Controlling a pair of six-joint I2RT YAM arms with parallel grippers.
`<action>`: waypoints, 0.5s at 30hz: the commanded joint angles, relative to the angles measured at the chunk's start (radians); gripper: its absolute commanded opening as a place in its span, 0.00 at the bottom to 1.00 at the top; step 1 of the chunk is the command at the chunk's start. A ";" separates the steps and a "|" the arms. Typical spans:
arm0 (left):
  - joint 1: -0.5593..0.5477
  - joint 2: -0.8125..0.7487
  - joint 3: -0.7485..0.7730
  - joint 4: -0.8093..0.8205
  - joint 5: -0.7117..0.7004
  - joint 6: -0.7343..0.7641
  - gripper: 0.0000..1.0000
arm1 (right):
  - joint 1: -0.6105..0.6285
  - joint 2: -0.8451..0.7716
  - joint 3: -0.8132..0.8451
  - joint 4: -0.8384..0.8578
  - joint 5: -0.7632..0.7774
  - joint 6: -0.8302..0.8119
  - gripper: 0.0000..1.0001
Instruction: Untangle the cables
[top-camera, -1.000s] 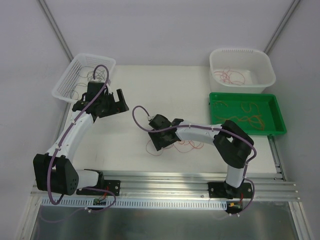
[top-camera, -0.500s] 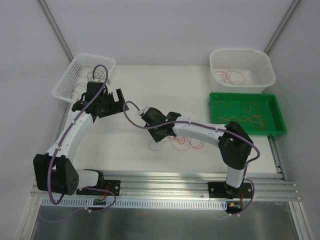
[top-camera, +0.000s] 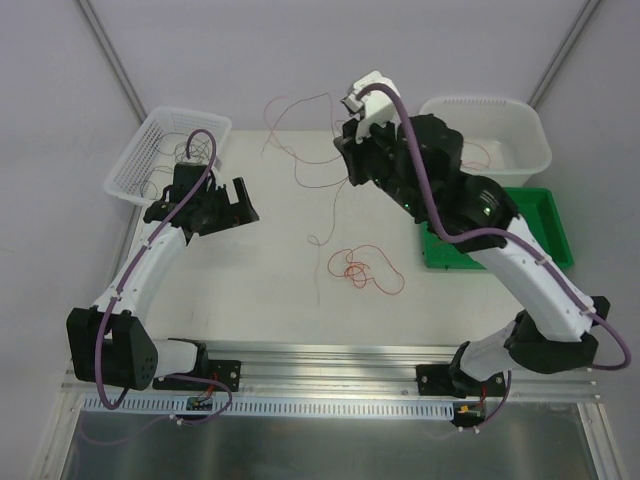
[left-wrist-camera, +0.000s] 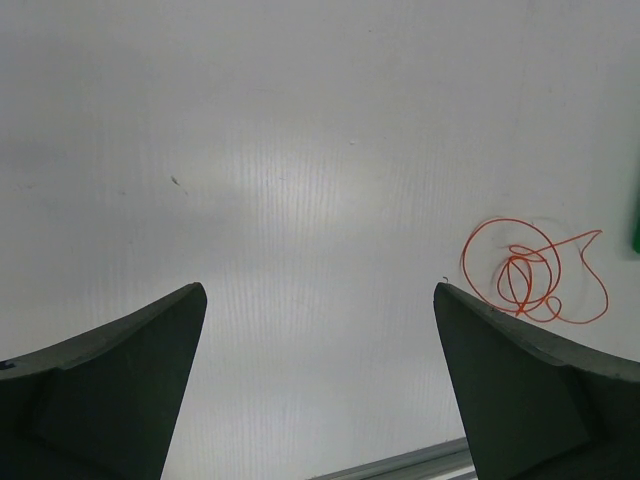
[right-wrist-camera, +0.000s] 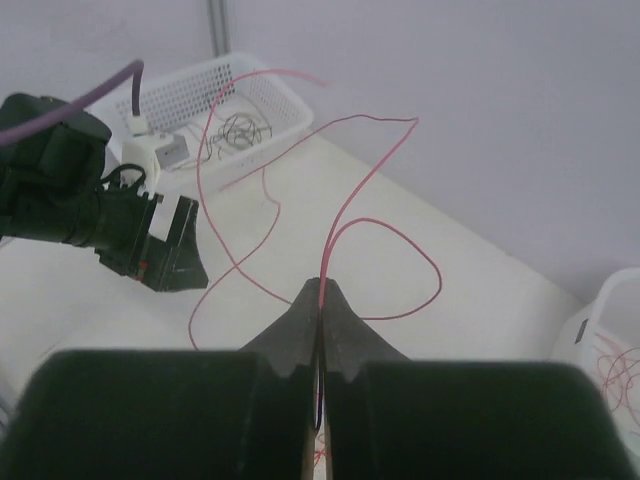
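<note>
Quick heads up on what you're handling. Your right claw is pressed together on a single red cable, pinched right at the fingertips and held up high over the worktop. The cable springs out of the pinch in big open curls in mid-air. One end trails down close beside the orange tangle, which lies around the middle of the worktop. From above I can't tell if that end is hooked into the tangle or hanging free next to it.

Your left claw is spread wide with nothing in it, low over bare worktop near the white basket. The tangle sits off to its right in the wrist view.

My read on the stuff:
- It looks like it weighs basically nothing, so it'll lift with no effort.
- It looks springy and seems to keep its curl, so expect it to whip around and snag other loops instead of hanging straight.
- It's hair-thin, so a slightly off-centre pinch will probably let it slide out.

For the tangle, I'd skip the knotted middle where the loops cross. Go for the long outer loop sticking out on the side away from the left claw, or a free end if you can find one. You'll likely want the other claw pinning the rest, or the whole clump comes up with it.
</note>
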 joint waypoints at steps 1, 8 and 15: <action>0.009 0.000 -0.002 0.008 0.031 -0.010 0.99 | -0.002 -0.098 -0.129 0.188 0.067 -0.106 0.01; 0.009 0.012 -0.002 0.011 0.063 -0.013 0.99 | -0.080 -0.170 -0.242 0.223 0.093 -0.103 0.01; 0.009 0.021 -0.005 0.014 0.087 -0.015 0.99 | -0.326 -0.142 -0.279 0.209 -0.124 0.026 0.01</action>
